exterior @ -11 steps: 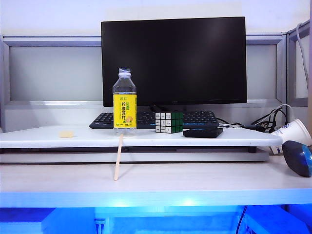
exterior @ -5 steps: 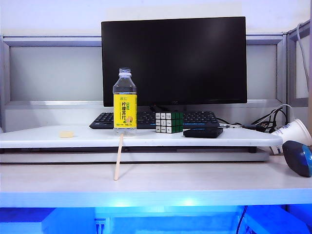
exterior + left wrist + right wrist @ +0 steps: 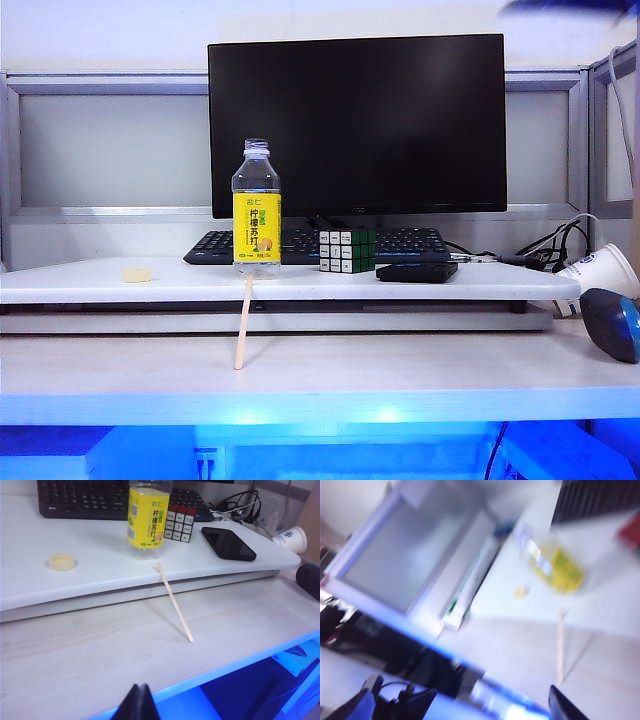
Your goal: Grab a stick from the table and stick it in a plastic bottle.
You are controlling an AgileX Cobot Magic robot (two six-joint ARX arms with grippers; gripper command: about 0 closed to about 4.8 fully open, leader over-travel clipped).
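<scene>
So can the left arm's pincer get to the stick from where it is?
Probably yes. The left pincer hangs shut, low near the table's front edge. The stick leans against the shelf edge, with only bare tabletop between them.

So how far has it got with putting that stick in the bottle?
Nothing looks done yet. The stick leans untouched against the shelf edge of the table, and the plastic bottle stands uncapped with nothing in it. The left gripper hangs shut near the table's front edge; the right gripper is blurred. Grabbing and inserting remain.
</scene>
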